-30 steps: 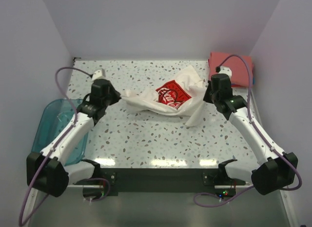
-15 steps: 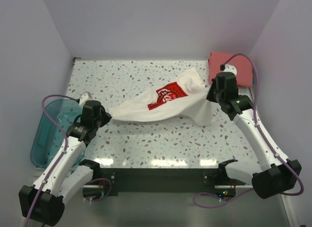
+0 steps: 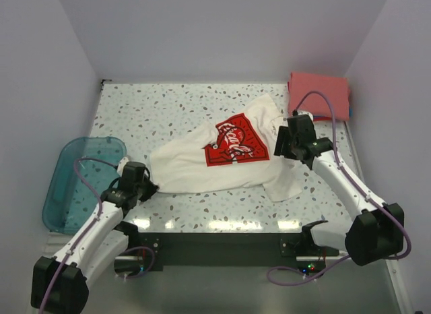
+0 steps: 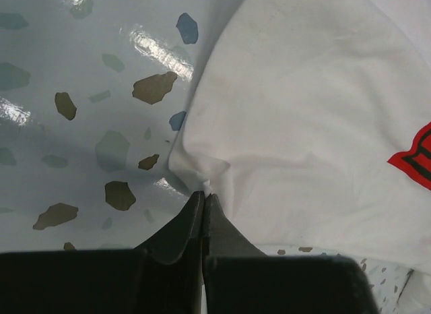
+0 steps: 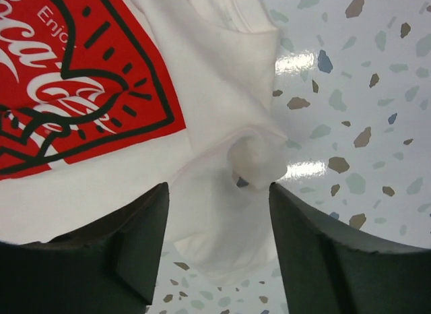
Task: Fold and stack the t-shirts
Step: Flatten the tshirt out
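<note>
Top view: the white t-shirt (image 3: 202,167) now lies spread across the table (image 3: 175,105), running from the near left to the far right, with its red print (image 3: 236,143) facing up. One second ago it hung as a crumpled bundle between the two grippers at mid-table. Half a second ago it was pulled into a long, taut band. We note that the cloth has since come down and widened, and the print reads almost flat.

The left gripper (image 3: 149,186) has drawn back toward the near left corner, beside the teal tub (image 3: 67,193). In the left wrist view its fingers (image 4: 192,223) are pressed together with no gap, and a corner of the white t-shirt (image 4: 303,125) is pinched at their tips, puckering there.

The right gripper (image 3: 281,143) sits over the shirt's right side, just beyond the print and nearer to us than before. In the right wrist view its fingers (image 5: 135,240) stand wide apart. A small knot of white cloth (image 5: 259,159) lies on the table between them, touching neither finger. We record this side as released; in both earlier frames the cloth ran up to this gripper.

The folded coral t-shirt (image 3: 320,95) stays in the far right corner, with a blue edge (image 3: 351,112) showing at its right side. It is apart from the white shirt.
</note>
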You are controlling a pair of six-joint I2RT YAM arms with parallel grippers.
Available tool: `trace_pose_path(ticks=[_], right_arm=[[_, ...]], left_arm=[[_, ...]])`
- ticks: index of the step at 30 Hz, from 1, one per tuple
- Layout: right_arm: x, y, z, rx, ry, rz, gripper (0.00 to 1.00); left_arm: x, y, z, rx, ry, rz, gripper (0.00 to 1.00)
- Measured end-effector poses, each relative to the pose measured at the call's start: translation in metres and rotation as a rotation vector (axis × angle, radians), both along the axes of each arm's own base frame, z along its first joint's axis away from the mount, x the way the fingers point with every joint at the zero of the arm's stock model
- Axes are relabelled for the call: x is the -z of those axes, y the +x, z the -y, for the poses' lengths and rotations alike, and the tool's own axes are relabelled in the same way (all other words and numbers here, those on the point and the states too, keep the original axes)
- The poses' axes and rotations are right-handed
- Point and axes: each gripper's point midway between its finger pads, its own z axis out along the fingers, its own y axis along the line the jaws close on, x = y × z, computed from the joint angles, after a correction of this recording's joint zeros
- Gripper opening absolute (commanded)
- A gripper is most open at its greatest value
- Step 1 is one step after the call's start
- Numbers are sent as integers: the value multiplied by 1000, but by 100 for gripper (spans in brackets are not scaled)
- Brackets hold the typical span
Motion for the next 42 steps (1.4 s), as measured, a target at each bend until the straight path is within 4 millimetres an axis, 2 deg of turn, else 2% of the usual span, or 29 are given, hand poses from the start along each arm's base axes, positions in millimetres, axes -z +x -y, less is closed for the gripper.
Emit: trace_pose_path(ticks=[2, 6, 9, 12, 18, 23, 26, 31, 32, 36, 37, 38, 41, 42], right_arm=[[11, -5, 2, 1, -14, -29, 75], [16, -14, 5, 9, -16, -43, 75], [14, -18, 6, 20, -1, -31, 75], [23, -29, 8, 39, 15, -37, 73], [62, -58, 9, 76, 49, -128, 68], [95, -85, 3, 95, 117, -203, 66], [106, -103, -3, 100, 176, -221, 64], [119, -117, -8, 112, 233, -244, 45], [122, -118, -9, 115, 238, -252, 45], [127, -116, -11, 122, 242, -269, 29], [128, -113, -12, 121, 241, -266, 21], [128, -111, -12, 119, 239, -266, 20], [127, -108, -12, 115, 229, -266, 28], [124, -106, -11, 112, 224, -261, 40]], left_arm=[[6, -1, -3, -15, 16, -28, 0], [14, 4, -15, -63, 69, -93, 0], [6, 20, -27, -119, 82, -99, 0], [-1, 38, -42, -182, 80, -94, 0], [0, 54, -68, -268, 48, -108, 0], [2, 58, -70, -258, 33, -111, 0], [2, 59, -70, -249, 27, -106, 0], [-1, 63, -66, -233, 11, -87, 0], [-2, 64, -66, -230, 9, -84, 0], [-3, 67, -64, -217, 4, -70, 0], [-3, 67, -64, -210, 6, -70, 0], [-3, 67, -64, -206, 7, -69, 0], [-5, 68, -63, -193, 10, -64, 0], [-7, 68, -63, -186, 11, -58, 0]])
